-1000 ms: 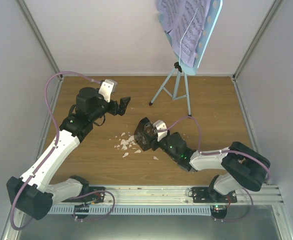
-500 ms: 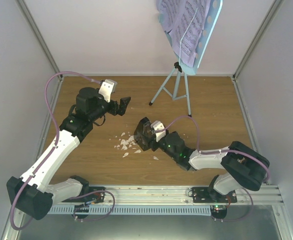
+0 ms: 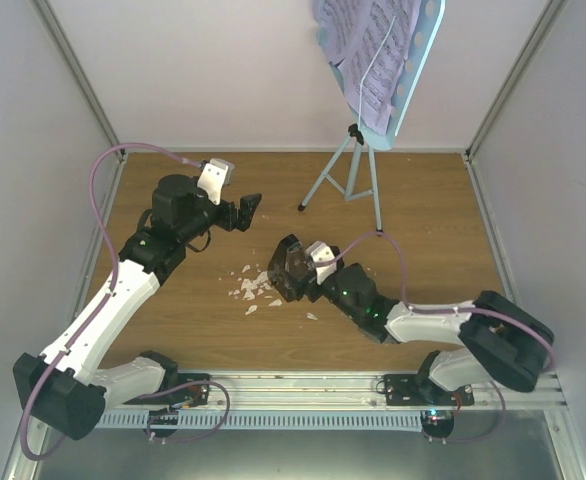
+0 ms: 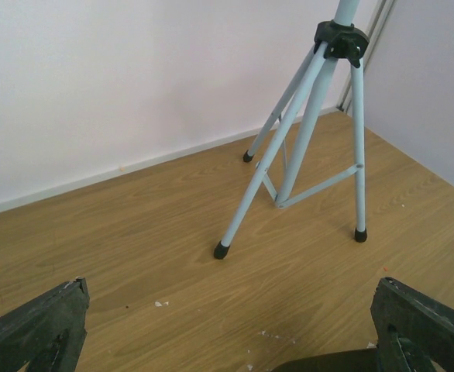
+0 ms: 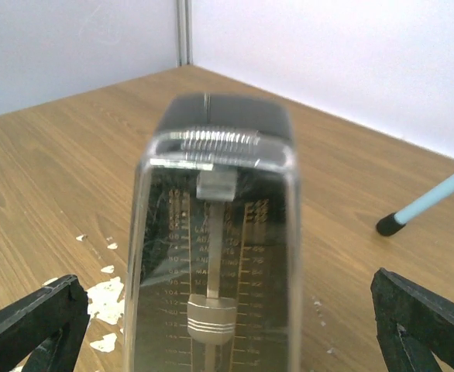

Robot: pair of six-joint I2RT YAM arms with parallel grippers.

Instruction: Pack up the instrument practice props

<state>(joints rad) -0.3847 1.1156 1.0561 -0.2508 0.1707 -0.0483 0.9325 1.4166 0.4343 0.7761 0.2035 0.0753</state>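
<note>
metronome (image 5: 211, 256) upright on bench (image 5: 56, 178), straddled by released right pincer (image 5: 227, 325) just after letting go of it; left pincer (image 4: 227, 333) released, facing music stand (image 4: 304, 155).

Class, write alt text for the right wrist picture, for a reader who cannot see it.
A black metronome with a clear cover stands close up, untouched, between the fingers of the open right gripper. Around it is a wooden table with white crumbs at left and a blue stand leg at right.
</note>
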